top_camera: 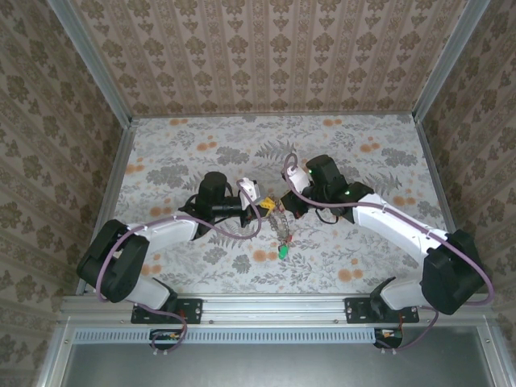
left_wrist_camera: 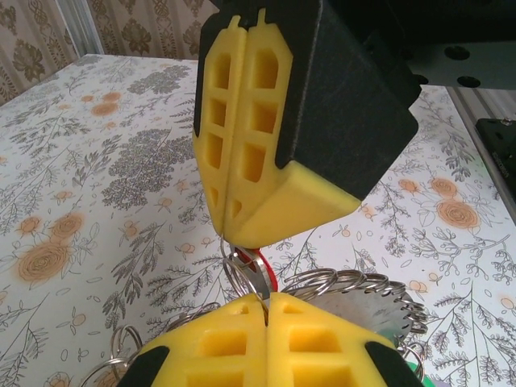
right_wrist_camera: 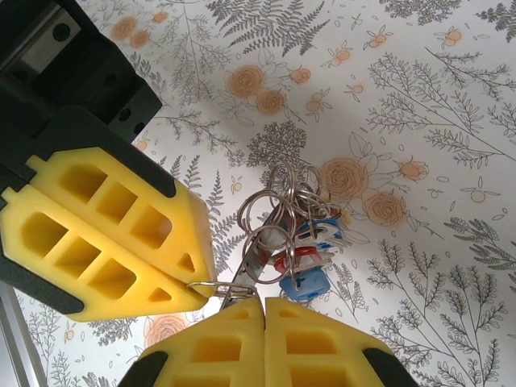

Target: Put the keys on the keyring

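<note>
Both grippers meet tip to tip above the middle of the table. My left gripper [top_camera: 266,208] [left_wrist_camera: 264,297] is shut on a thin wire loop of the keyring [right_wrist_camera: 216,285]. My right gripper [top_camera: 288,207] [right_wrist_camera: 264,301] is shut on a flat metal key [right_wrist_camera: 256,262] that sits by that loop, with a red tag [left_wrist_camera: 272,272] behind it. The rest of the keyring [top_camera: 280,230] hangs below the tips as a bunch of split rings [right_wrist_camera: 282,201], toothed blades [left_wrist_camera: 379,310] and blue and red tags [right_wrist_camera: 310,282]. A green tag [top_camera: 284,251] lies lowest.
The floral tabletop [top_camera: 363,161] is walled with patterned panels at the back and both sides. A metal rail [top_camera: 274,308] runs along the near edge by the arm bases. Open tabletop lies to the left, right and behind the grippers.
</note>
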Motion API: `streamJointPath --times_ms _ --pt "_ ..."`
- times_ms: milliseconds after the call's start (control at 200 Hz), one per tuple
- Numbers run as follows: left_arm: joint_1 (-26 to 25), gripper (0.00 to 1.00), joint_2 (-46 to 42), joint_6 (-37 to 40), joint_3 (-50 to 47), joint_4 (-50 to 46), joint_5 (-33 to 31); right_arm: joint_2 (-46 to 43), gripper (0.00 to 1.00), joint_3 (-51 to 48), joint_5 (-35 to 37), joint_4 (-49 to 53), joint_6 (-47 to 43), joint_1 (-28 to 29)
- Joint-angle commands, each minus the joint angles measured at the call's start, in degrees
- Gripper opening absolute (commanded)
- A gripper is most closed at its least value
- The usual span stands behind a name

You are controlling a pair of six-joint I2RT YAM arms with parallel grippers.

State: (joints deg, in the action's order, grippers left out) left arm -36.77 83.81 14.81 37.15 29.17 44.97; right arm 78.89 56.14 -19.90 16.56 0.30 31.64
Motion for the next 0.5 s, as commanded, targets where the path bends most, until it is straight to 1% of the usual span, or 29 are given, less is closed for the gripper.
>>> streamJointPath --times_ms 0,115,410,495 --pt "-0.7 0.00 0.6 1.2 0.3 0.7 4.0 2.4 0.00 2.2 1.4 0.8 1.0 -1.5" --pt "-0.7 0.00 1.4 0.6 -0.4 2.1 3.1 2.1 0.00 1.6 0.2 -0.7 1.4 -1.4" --pt "-0.7 0.00 4.7 -3.0 -3.5 10.8 0.0 1.2 0.00 1.6 3.2 -0.5 0.3 -1.4" --pt "-0.7 0.00 5.6 -3.9 -4.3 13.0 -0.4 1.2 0.00 1.8 3.1 -0.1 -0.2 -1.3"
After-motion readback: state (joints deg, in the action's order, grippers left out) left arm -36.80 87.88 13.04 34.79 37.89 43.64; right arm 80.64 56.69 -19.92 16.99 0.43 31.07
